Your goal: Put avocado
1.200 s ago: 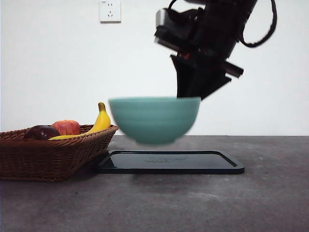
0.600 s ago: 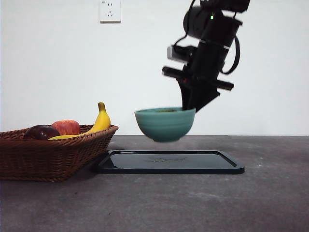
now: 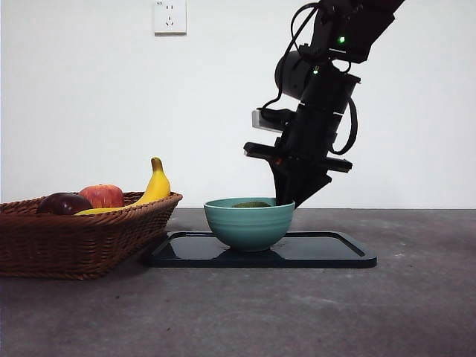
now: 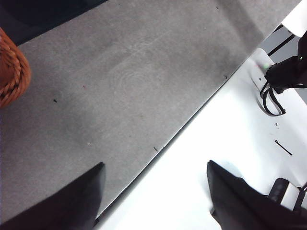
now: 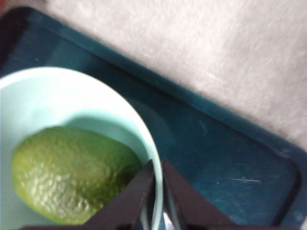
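Note:
The green avocado [image 5: 72,175] lies inside a teal bowl [image 3: 249,222]; in the front view only its top [image 3: 251,204] shows above the rim. The bowl stands on the dark tray [image 3: 327,251]. My right gripper [image 5: 158,201] is shut on the bowl's rim [image 5: 152,158], one jaw inside and one outside; in the front view the right gripper [image 3: 286,199] comes down from above at the bowl's right side. My left gripper [image 4: 153,191] is open and empty above the table's edge, away from the bowl.
A wicker basket [image 3: 82,234] at the left holds a banana [image 3: 152,190], a red apple [image 3: 102,195] and a dark purple fruit [image 3: 65,203]. Its edge shows in the left wrist view [image 4: 12,72]. A wall socket [image 3: 169,16] is behind.
My right gripper has carried the bowl with the avocado back and down; the bowl now rests on the tray instead of hanging above it.

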Available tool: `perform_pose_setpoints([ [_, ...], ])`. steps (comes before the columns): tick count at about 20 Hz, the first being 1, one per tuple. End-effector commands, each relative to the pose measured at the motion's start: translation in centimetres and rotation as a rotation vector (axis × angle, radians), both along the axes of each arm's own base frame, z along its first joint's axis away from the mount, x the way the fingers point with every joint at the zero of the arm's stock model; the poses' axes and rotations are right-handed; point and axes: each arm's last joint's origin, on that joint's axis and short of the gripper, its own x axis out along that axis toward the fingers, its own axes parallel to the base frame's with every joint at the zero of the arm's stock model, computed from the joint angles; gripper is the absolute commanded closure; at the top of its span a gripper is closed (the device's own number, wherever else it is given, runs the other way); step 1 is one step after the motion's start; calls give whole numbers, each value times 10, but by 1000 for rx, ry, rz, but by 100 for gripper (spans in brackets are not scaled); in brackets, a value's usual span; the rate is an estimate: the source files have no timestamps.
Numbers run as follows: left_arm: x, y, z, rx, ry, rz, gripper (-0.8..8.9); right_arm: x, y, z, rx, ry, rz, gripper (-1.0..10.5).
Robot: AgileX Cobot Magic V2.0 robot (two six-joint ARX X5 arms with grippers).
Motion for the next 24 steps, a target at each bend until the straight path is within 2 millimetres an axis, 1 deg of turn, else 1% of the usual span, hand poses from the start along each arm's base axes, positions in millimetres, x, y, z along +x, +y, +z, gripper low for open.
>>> perform_pose_setpoints([
  [1, 1, -1, 3, -6, -15, -12, 472, 5, 5, -5, -5, 3, 11, 936],
  [2, 1, -1, 3, -6, -15, -12, 472, 5, 5, -5, -3, 4, 4, 897],
  [3, 1, -1, 3, -6, -16, -12, 472, 4, 4, -6, -9, 10, -9, 814],
  [4, 1, -1, 3, -6, -16, -12, 472, 4, 3, -6, -28, 14, -30, 753],
  [6, 1, -1, 3, -6, -16, -12, 472, 2, 2, -2, -46, 11, -38, 741],
  [7, 1, -1, 3, -6, -16, -12, 472, 0, 1, 4, -43, 1, -39, 740],
  [9, 1, -1, 3, -6, -16, -12, 472, -6, -3, 29, -20, -56, -44, 737],
  [11, 1, -1, 3, -6, -16, -12, 472, -17, -10, 63, -5, -130, -55, 737],
  [12, 1, -1, 3, -6, -16, -12, 472, -26, -14, 81, 11, -158, -52, 737],
  [14, 1, -1, 3, -6, -16, -12, 472, -51, -24, 116, 23, -181, -33, 737],
  [16, 1, -1, 3, -6, -16, -12, 472, -81, -34, 145, 48, -176, -7, 737],
  [18, 1, -1, 3, -6, -16, -12, 472, -108, -45, 170, 82, -207, 9, 737],
  [20, 1, -1, 3, -6, -16, -12, 472, -135, -54, 183, 103, -246, 22, 737],
  [21, 1, -1, 3, -6, -16, -12, 472, -149, -59, 185, 109, -256, 28, 737],
  [23, 1, -1, 3, -6, -16, -12, 472, -176, -70, 181, 117, -266, 38, 737],
  [24, 1, -1, 3, -6, -16, -12, 472, -192, -76, 176, 125, -269, 53, 737],
])
